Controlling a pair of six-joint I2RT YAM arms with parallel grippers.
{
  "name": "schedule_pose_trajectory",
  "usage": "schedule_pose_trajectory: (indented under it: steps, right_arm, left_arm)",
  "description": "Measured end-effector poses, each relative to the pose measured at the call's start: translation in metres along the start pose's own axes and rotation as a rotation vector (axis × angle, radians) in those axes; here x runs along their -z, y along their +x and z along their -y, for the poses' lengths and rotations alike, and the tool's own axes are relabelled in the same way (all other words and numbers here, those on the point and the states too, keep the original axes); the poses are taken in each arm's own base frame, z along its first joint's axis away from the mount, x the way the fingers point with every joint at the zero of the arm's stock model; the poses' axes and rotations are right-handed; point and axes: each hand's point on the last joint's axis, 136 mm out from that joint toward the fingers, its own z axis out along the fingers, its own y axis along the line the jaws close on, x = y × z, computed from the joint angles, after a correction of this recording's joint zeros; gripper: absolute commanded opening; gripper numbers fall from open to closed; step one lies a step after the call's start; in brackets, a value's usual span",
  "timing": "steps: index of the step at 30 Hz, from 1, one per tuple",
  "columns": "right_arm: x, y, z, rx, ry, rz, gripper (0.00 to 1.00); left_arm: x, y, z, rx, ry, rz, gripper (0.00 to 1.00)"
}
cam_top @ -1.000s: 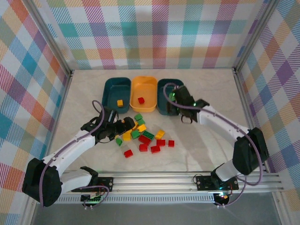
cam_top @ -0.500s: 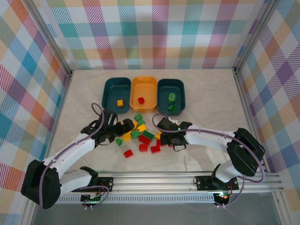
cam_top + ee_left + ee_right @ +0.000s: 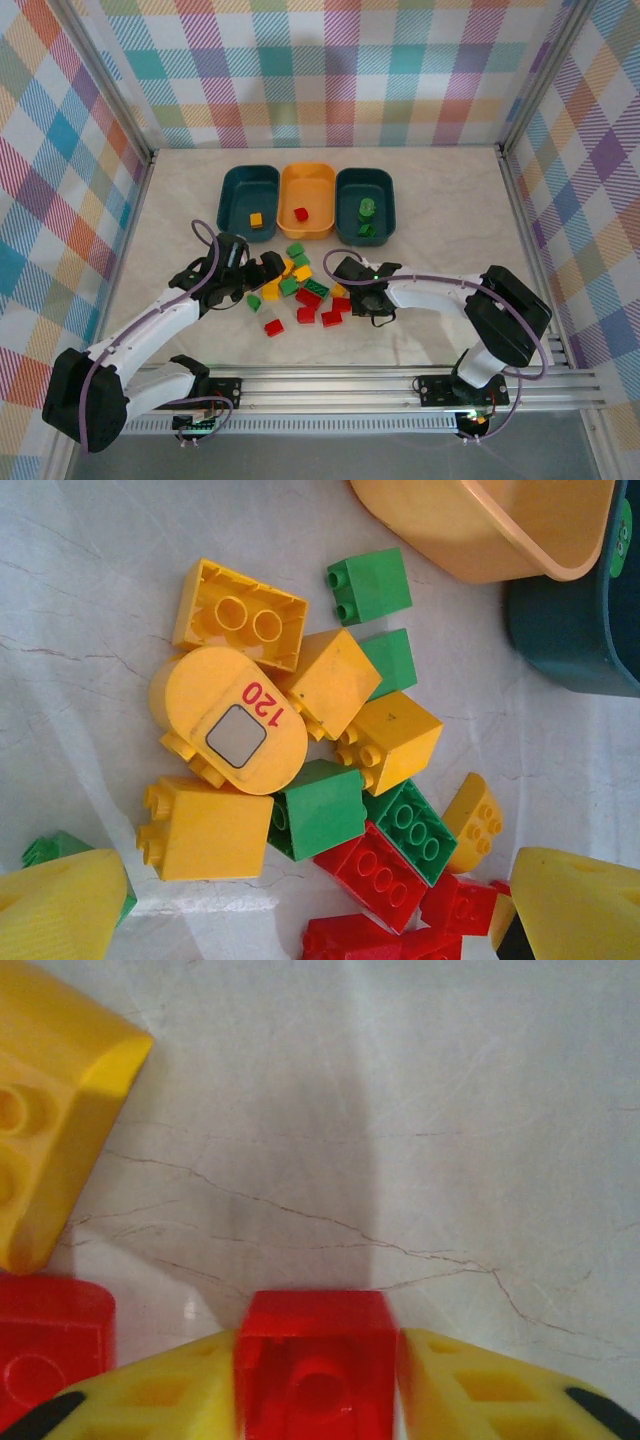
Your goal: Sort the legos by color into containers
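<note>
While left gripper (image 3: 260, 274) is gaping empty, right gripper (image 3: 318, 1360), back from the teal bin (image 3: 393, 200), is clamping its next red brick (image 3: 315, 1322)

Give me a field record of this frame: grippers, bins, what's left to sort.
left gripper: open, over the pile
right gripper: closing on red brick at the pile's right edge
left teal bin: one yellow brick
orange bin: one red piece
right teal bin: green bricks
left to sort: the pile, mixed red, yellow, green
</note>
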Motion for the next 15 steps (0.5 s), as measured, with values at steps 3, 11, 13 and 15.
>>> schedule_pose_trajectory:
  steps: [3,11,13,15]
  right_arm:
    - [0.000,-0.002,0.000,0.006,0.004,0.010,0.34]
    - [-0.004,-0.009,-0.002,0.028,-0.009,0.028,0.39]
    - [-0.009,-0.008,-0.004,0.037,-0.013,0.028,0.36]
    - [-0.010,-0.008,-0.005,0.047,-0.016,0.031,0.34]
  left_arm:
    - [0.000,0.000,-0.002,0.000,-0.009,0.001,0.98]
    - [0.000,0.004,-0.011,-0.013,-0.048,-0.012,0.99]
    - [0.001,0.004,-0.013,-0.017,-0.058,-0.010,1.00]
    - [0.001,0.004,-0.014,-0.020,-0.065,-0.007,1.00]
